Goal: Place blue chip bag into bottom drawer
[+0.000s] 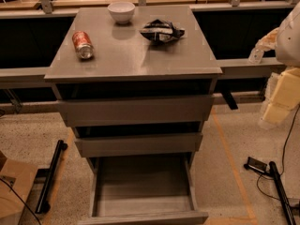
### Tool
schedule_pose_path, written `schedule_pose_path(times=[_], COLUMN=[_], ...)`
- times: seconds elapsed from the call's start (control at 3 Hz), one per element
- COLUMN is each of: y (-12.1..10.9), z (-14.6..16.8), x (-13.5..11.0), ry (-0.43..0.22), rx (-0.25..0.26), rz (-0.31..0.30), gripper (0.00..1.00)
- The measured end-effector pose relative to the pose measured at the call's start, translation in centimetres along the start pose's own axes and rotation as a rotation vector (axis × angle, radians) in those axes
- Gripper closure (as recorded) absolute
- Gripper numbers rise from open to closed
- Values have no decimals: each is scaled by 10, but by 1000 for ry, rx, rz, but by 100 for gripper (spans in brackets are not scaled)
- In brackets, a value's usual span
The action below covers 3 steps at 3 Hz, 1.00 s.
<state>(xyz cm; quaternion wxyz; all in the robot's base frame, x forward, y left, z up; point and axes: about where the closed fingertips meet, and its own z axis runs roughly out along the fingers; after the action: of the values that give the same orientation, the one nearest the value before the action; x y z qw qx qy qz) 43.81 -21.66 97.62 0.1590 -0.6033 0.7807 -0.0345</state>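
The blue chip bag (162, 31) lies crumpled on the grey cabinet top (136, 60), at the back right, dark with white patches. The bottom drawer (143, 187) is pulled out towards me and shows a bare grey floor. The two upper drawers (136, 110) are shut or nearly shut. My arm comes in at the right edge, and my gripper (260, 48) hangs to the right of the cabinet top, well above it and well apart from the bag. It holds nothing that I can see.
A white bowl (121, 11) stands at the back of the top, left of the bag. A red soda can (83, 44) lies on its side at the left. A cardboard box (11, 189) and black bars (50, 177) lie on the floor.
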Motion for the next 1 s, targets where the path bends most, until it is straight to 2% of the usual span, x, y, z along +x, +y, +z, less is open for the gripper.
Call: schedule_pose_path(times=[0.33, 0.67, 1.0], y=[0, -15, -47], z=[0, 6, 23], x=[0, -7, -17], ry=[0, -57, -185], rx=[0, 28, 56], rz=[0, 11, 51], gripper=[0, 0, 0])
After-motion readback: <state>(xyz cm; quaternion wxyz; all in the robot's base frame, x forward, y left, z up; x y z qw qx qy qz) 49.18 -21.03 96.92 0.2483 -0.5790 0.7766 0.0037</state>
